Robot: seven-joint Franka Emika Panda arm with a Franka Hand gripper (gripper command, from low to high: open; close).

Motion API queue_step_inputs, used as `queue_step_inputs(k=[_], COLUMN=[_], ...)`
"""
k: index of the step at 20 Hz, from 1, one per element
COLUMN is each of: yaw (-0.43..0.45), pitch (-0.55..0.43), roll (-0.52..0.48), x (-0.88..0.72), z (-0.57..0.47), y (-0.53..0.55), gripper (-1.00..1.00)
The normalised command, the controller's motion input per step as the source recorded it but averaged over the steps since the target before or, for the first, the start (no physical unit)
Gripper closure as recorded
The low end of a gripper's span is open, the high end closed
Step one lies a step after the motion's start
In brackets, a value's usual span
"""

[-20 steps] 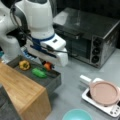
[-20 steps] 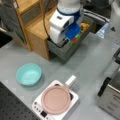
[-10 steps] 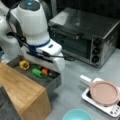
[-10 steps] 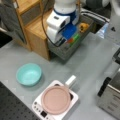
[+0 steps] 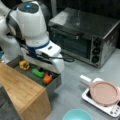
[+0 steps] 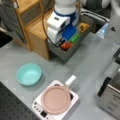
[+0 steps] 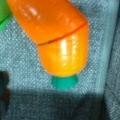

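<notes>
Tool low inside the grey bin [image 5: 56, 83], fingers hidden behind the arm's white head, so I can't tell how wide it stands or whether it grips anything. The carrot [image 7: 53, 37] lies right under it, green toy [image 5: 38, 73] just beside. Risk: off-centre, the slick, rounded carrot could squirt sideways, or a finger catches the bin wall.

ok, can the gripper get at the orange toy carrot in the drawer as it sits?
Probably yes. The gripper hangs low over the open drawer, right above the orange carrot, which fills the wrist view with nothing covering it. The green toy lies close beside it and might crowd the fingers.
</notes>
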Motion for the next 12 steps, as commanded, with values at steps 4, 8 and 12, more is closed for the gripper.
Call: queue_step_inputs(k=[4, 8, 12], yaw=[-0.042, -0.068, -0.13], pitch=[-0.121, -0.132, -0.088], roll=[0.165, 0.133, 0.132], x=[-0.11, -0.1, -0.11], z=[-0.05, -0.03, 0.02], y=[-0.03, -0.02, -0.02], gripper=[-1.0, -1.0, -1.0])
